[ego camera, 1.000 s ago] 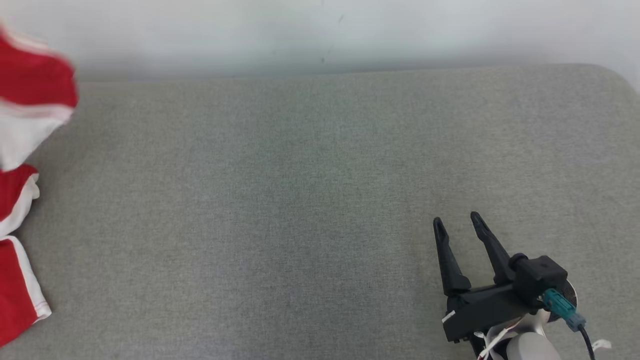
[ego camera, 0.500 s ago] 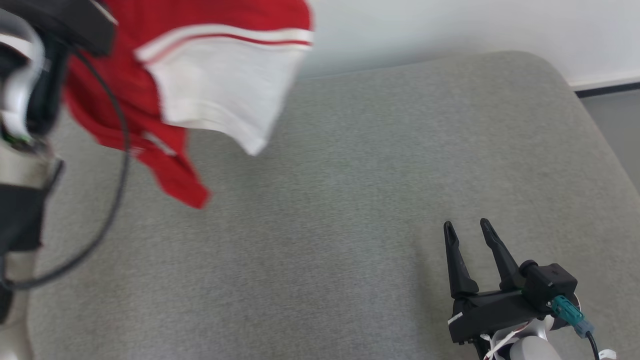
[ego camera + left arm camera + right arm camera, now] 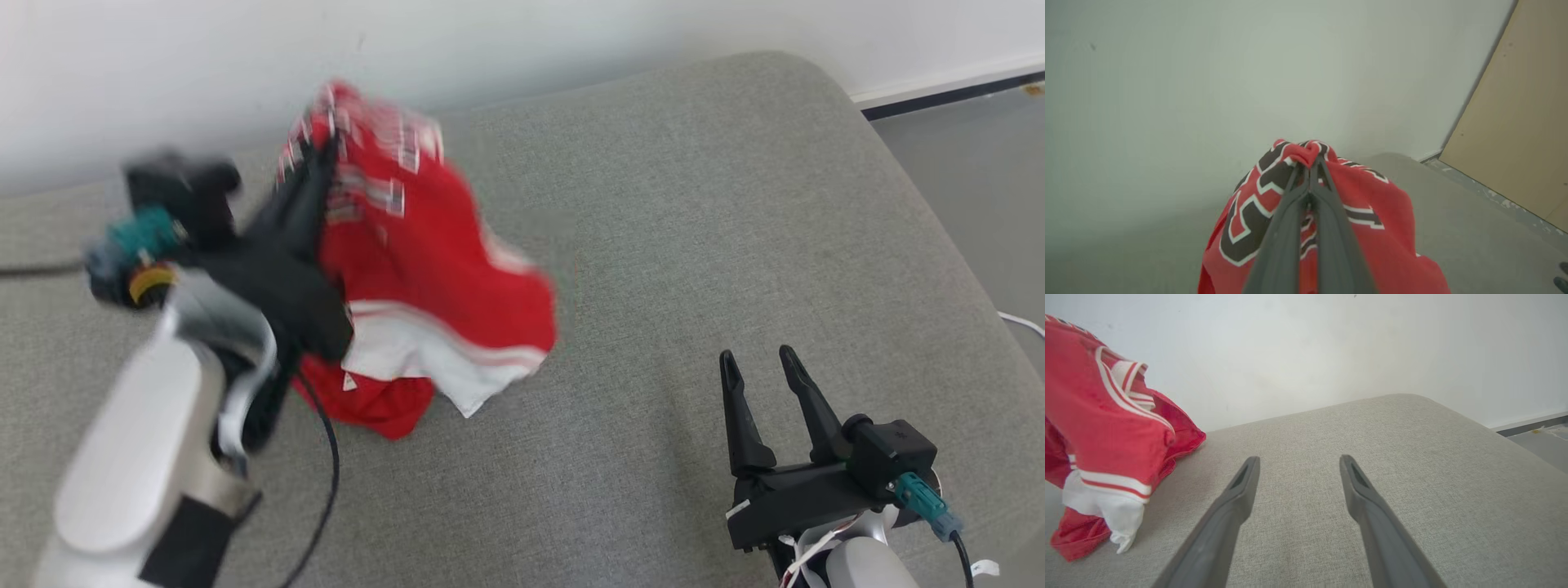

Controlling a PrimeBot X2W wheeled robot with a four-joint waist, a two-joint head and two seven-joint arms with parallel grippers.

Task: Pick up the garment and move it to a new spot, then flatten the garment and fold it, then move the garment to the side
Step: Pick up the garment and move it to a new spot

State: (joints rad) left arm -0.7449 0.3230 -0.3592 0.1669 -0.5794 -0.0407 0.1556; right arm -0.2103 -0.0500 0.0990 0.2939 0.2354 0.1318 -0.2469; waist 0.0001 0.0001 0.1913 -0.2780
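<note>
Red garment [image 3: 424, 269] hangs bunched from the left gripper [image 3: 1308, 165], its fingers [image 3: 1286, 220] clamped tight on the fabric above the grey couch [image 3: 694, 204]. The right gripper [image 3: 757, 357] rests spread wide, empty. This looks like the moving step; next it needs lowering and releasing.

No text can be read. The garment [image 3: 1396, 204] carries large black characters edged in white, but folds hide them beyond reading.

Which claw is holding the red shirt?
The left gripper: its fingers are shut on the shirt. The right gripper is open, holding nothing.
</note>
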